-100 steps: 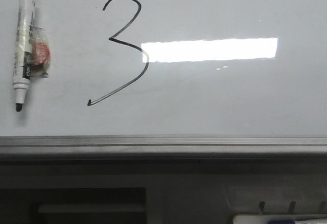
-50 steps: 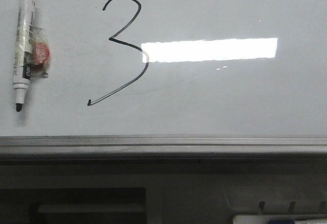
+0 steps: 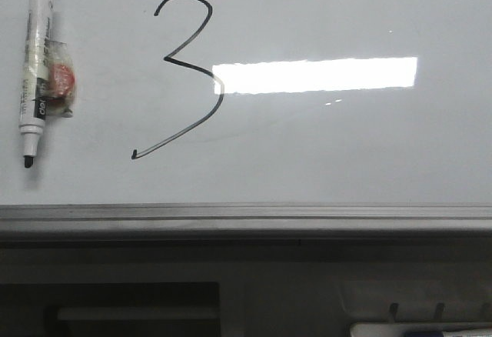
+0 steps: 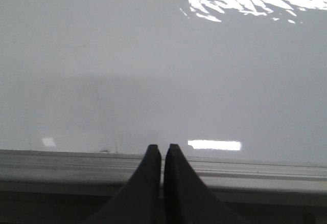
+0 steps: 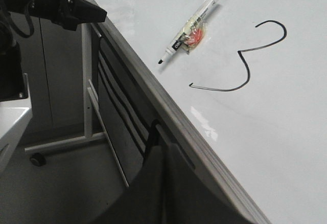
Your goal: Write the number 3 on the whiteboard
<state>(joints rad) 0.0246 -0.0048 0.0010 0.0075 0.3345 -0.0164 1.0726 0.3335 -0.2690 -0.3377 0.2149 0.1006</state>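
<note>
Nothing has moved across the last second: the number 3 (image 3: 181, 75) stands complete on the whiteboard (image 3: 346, 152), so we judge writing finished. Our left gripper (image 4: 162, 155) and right gripper (image 5: 162, 152) are both closed on nothing, the marker (image 5: 190, 25) lying uncapped well beyond the right fingertips.

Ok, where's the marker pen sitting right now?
In the front view the marker pen lies on the whiteboard at far left, left of the number 3, uncapped tip toward the frame.

A grey floor (image 5: 76, 178) lies under a wheeled metal stand (image 5: 89, 96), with ceiling light reflected as a bright bar (image 3: 315, 75).
</note>
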